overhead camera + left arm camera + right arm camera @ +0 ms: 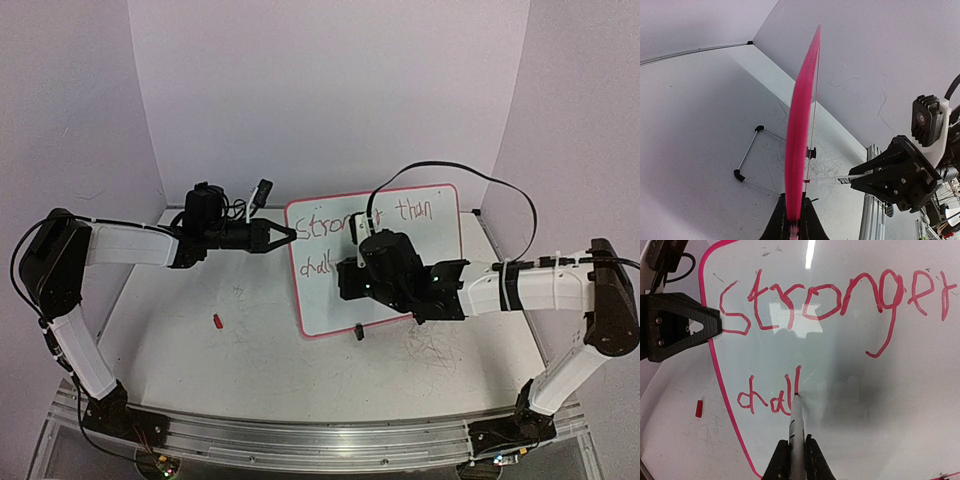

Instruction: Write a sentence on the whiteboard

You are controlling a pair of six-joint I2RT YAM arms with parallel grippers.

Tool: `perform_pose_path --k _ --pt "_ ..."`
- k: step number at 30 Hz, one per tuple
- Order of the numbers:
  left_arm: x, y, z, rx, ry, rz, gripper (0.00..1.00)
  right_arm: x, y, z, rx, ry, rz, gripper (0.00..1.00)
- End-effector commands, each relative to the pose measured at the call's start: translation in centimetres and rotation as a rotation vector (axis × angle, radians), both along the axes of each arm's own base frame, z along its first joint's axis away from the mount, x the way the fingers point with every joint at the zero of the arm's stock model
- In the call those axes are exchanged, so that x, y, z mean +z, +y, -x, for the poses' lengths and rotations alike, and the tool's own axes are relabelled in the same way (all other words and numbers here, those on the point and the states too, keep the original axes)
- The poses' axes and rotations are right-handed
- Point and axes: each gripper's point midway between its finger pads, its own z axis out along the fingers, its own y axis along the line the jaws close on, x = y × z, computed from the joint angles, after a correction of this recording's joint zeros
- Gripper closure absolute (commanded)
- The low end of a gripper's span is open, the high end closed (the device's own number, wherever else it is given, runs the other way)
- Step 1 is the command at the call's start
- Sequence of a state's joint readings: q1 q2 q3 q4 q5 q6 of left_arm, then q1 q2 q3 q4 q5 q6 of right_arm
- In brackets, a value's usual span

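The whiteboard [325,300], white with a pink rim, stands tilted at mid-table. My left gripper [290,237] is shut on its left rim, which shows edge-on [800,125] between the left gripper's jaws [792,220]. The sentence reads "Stronger than" [325,222] on top and "chall" [770,397] below in red. My right gripper [797,455] is shut on a white marker [796,425]. The marker's tip touches the board at the foot of the second "l". From the top the right arm hides the middle of the board.
A small red cap [217,321] lies on the table left of the board. A wire stand with black feet [747,155] sits behind the board, and a black clip foot [358,330] is on its lower rim. A black cable [470,175] arcs over the board.
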State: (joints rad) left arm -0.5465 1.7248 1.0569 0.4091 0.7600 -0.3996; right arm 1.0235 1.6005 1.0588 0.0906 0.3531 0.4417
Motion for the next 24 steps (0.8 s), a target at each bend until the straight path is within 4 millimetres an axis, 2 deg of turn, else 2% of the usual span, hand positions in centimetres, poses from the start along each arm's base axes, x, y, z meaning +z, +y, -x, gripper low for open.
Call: perform_pose_path --k 1,11,16,18,20,23,24 --pt "0.6 -0.1 0.8 -0.023 0.003 -0.001 1.00 -0.5 -1.0 0.3 -0.026 0.016 0.016 1.00" --pt "0.6 -0.1 0.9 -0.024 0.003 -0.001 1.00 -1.5 -1.7 0.9 -0.036 0.037 0.034 1.00" --pt "0.7 -0.1 0.8 -0.024 0.002 -0.001 1.00 -0.7 -2.0 0.9 -0.049 0.024 0.027 1.00" --pt "0.6 -0.1 0.8 -0.024 0.002 -0.001 1.00 0.5 -2.3 0.9 -0.056 0.006 0.005 1.00" --pt "0.6 -0.1 0.8 -0.023 0.002 -0.002 1.00 2.8 -2.7 1.1 -0.053 -0.031 -0.034 1.00" --pt "0.6 -0.1 0.8 -0.023 0.001 -0.002 1.00 5.9 -3.9 1.3 -0.050 -0.114 -0.067 1.00" --pt "0.7 -0.1 0.8 -0.023 0.000 -0.001 1.00 6.3 -4.4 1.2 -0.050 -0.137 -0.067 1.00"
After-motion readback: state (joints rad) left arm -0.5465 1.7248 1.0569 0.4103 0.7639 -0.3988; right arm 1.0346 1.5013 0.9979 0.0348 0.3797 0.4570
